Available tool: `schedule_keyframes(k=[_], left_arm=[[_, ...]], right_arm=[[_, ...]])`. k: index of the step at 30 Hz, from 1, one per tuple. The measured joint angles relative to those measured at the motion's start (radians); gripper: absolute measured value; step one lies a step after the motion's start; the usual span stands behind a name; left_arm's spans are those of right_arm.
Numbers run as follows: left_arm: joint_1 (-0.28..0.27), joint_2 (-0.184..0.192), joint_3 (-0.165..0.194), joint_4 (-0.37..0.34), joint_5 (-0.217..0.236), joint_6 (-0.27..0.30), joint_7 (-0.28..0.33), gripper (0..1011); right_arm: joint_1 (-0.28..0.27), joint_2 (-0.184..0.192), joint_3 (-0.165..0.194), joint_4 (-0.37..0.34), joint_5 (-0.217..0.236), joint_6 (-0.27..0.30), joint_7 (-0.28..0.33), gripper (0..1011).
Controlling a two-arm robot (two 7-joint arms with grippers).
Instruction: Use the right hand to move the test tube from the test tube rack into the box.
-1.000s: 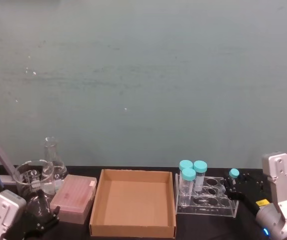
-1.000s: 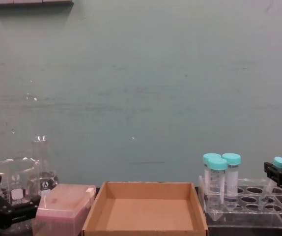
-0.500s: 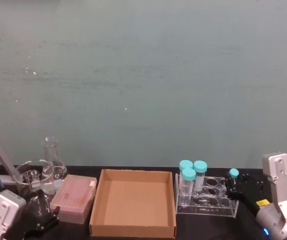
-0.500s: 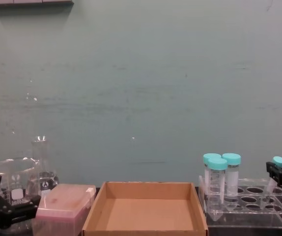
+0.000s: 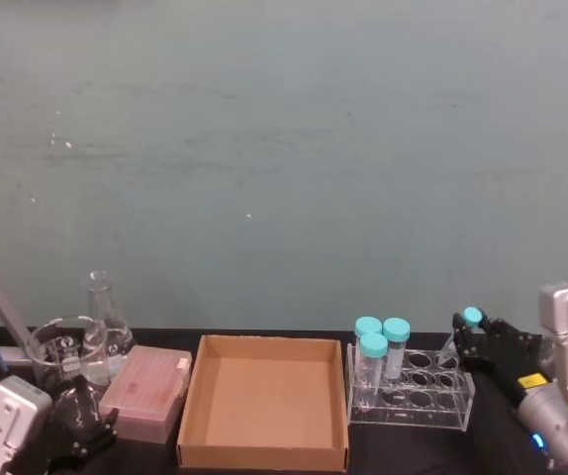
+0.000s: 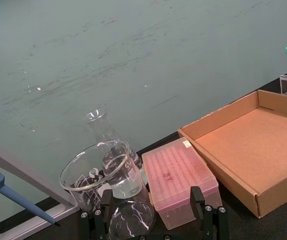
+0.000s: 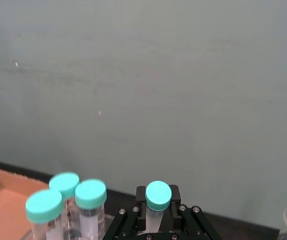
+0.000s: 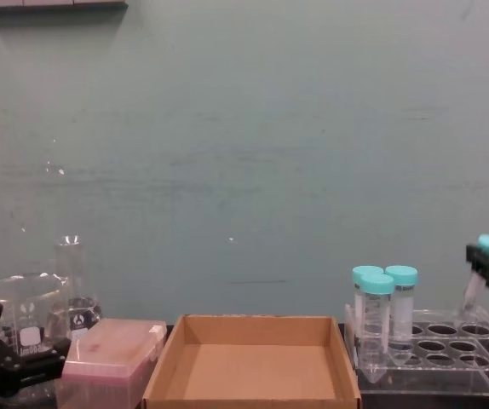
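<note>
My right gripper (image 5: 474,336) is shut on the test tube (image 5: 471,319), a slim clear tube with a small teal cap. The tube (image 8: 473,292) hangs tilted over the right end of the clear test tube rack (image 8: 428,351), its tip about level with the rack's top tier. In the right wrist view the teal cap (image 7: 158,195) pokes up between the black fingers (image 7: 128,220). The brown cardboard box (image 5: 264,401) lies left of the rack (image 5: 410,388) with nothing in it. My left gripper (image 6: 148,220) rests parked and open at the table's near left.
Three wider teal-capped tubes (image 5: 378,341) stand in the rack's left end. A pink plastic box (image 5: 147,391), a beaker (image 5: 61,351) and a conical flask (image 5: 106,312) sit left of the cardboard box. A blue pipette (image 6: 13,192) leans at the far left.
The right gripper has risen with the test tube in it, lifting the tube up out of the rack's right end. The left arm has not moved.
</note>
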Motion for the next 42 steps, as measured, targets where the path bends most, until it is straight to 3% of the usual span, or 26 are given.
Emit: schedule_keyframes(k=[5,10,17,24,30,34,42], left_arm=[[0.0,0.0,0.0,0.0,0.0,0.0,0.0,1000],[0.0,0.0,0.0,0.0,0.0,0.0,0.0,1000],[0.0,0.0,0.0,0.0,0.0,0.0,0.0,1000],[0.0,0.0,0.0,0.0,0.0,0.0,0.0,1000],[0.0,0.0,0.0,0.0,0.0,0.0,0.0,1000],[0.0,0.0,0.0,0.0,0.0,0.0,0.0,1000],[0.0,0.0,0.0,0.0,0.0,0.0,0.0,1000]], right_arm=[[-0.028,0.015,0.039,-0.09,0.02,0.009,0.023,267],[-0.023,0.019,0.041,-0.144,0.011,-0.011,0.06,268],[0.016,-0.004,0.011,-0.198,-0.011,-0.021,0.127,267],[0.045,-0.058,-0.053,-0.25,-0.041,0.002,0.19,267],[0.065,-0.114,-0.102,-0.236,-0.065,0.105,0.198,267],[0.082,-0.161,-0.133,-0.18,-0.105,0.155,0.176,267],[0.119,-0.221,-0.162,-0.06,-0.165,0.161,0.147,267]])
